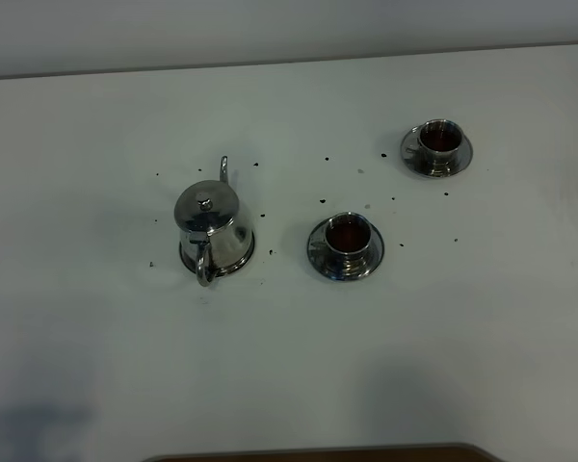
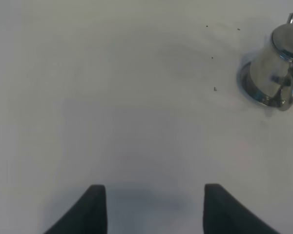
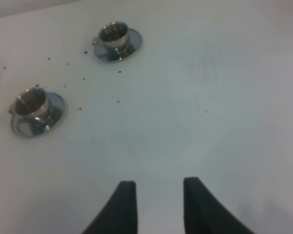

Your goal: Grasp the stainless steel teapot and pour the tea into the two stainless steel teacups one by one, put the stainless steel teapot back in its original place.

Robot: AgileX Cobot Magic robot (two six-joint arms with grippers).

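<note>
Teapot point(image 1: 212, 229) is sitting upright on its coaster point(image 1: 241, 260), left of both filled cups point(image 1: 348, 234) point(image 1: 440, 139) on your tabletop point(image 1: 289, 366). Your left hand point(image 2: 155, 207) is hovering released, well apart from it; your right hand point(image 3: 158, 204) is hovering partly open, grasping nothing.
</note>
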